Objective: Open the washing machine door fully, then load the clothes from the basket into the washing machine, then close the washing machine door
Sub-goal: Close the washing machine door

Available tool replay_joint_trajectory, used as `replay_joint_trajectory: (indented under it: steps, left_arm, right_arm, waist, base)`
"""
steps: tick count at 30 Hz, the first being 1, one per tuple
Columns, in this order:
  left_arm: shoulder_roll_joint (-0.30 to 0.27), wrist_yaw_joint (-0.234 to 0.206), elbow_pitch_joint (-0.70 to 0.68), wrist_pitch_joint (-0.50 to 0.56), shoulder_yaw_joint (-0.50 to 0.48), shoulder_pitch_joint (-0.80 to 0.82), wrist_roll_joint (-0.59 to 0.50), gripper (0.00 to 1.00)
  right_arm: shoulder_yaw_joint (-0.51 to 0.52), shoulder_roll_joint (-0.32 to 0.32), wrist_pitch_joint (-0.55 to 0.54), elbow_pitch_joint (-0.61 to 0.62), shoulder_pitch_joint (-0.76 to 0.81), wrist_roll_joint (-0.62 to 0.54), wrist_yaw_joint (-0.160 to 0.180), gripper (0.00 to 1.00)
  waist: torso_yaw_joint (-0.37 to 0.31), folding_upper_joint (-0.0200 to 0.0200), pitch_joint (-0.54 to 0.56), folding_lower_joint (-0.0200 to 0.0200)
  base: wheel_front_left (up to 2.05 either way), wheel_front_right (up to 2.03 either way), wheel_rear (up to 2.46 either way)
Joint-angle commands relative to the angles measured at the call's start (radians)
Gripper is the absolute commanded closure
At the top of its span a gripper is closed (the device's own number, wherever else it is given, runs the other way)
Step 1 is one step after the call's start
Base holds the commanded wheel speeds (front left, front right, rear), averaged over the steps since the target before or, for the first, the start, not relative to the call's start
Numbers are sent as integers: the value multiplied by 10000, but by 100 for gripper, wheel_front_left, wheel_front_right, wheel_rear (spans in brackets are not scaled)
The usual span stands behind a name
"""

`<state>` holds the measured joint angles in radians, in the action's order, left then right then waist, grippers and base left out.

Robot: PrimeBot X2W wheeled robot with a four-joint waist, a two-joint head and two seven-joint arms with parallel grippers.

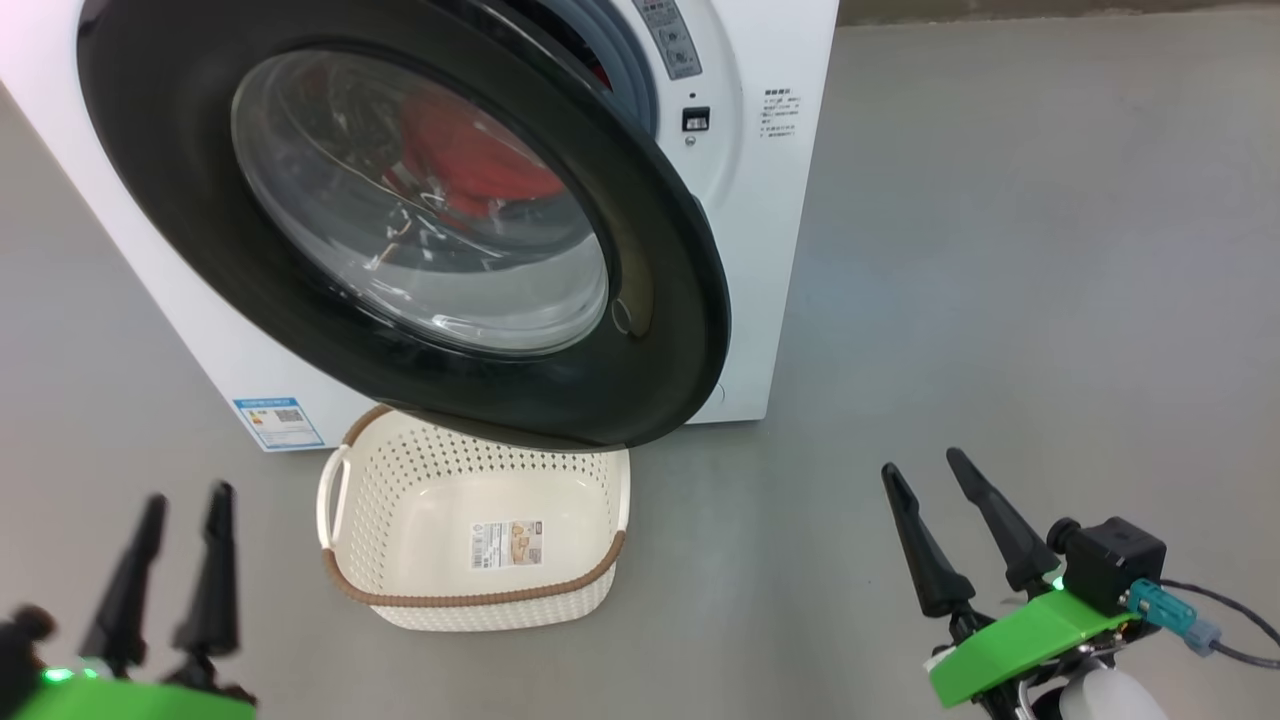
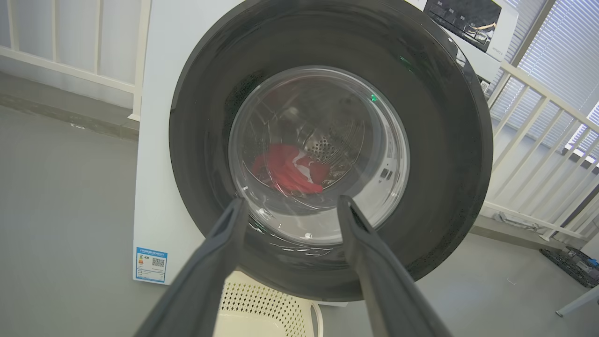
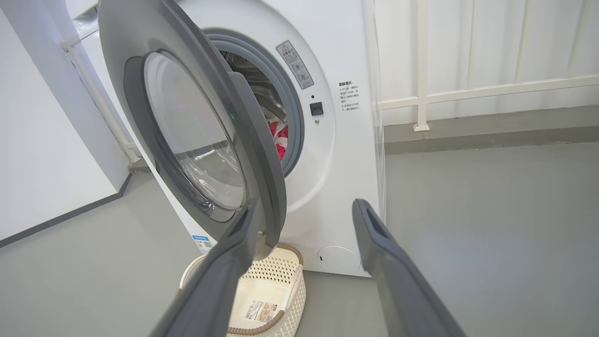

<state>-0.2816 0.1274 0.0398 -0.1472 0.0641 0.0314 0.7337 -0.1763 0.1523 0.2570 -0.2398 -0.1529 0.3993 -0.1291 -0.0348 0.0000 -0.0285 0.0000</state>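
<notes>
- Left gripper (image 1: 188, 497) hangs in front of the washing machine (image 1: 770, 250), off its left front corner, fingers spread wide with nothing between them
- Right gripper (image 1: 922, 463) hangs in front of the machine's right side, well apart from it, likewise spread wide and holding nothing
- The washing machine door (image 1: 660, 300) stands partly swung out from the machine's front
- The clothes (image 3: 280, 140) lie inside the machine, red behind the door's glass
- The basket (image 1: 470, 598) sits on the floor (image 1: 1000, 300) just before the machine, under the door's lower edge, its paper label (image 1: 507, 543) uncovered
</notes>
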Motion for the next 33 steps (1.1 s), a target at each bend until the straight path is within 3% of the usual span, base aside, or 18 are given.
replay_joint_trajectory:
  steps: [1, 8, 21, 33]
  left_arm:
    - [-269, 32, -174, -179, -274, 166, -204, 0]
    - [128, 29, 208, -1018, 128, -306, -1058, 0]
    - [1111, 29, 355, -1143, -264, -524, -2580, 0]
    - [1193, 31, 200, -1145, -242, -596, -2849, 0]
  right_arm:
    - [-216, 56, 48, 248, 16, 0, -16, 0]
    - [-306, 112, 48, 238, 108, 64, -16, 0]
    - [-393, 259, 48, 276, 161, 115, -16, 0]
    - [-397, 323, 48, 282, 141, 108, -16, 0]
  waist:
    - [21, 0, 37, 0]
    - [81, 0, 199, 0]
    - [61, 0, 266, 0]
    - [56, 0, 186, 0]
  base:
    - [0, 0, 0]
    - [0, 0, 0]
    - [0, 0, 0]
    - [0, 0, 0]
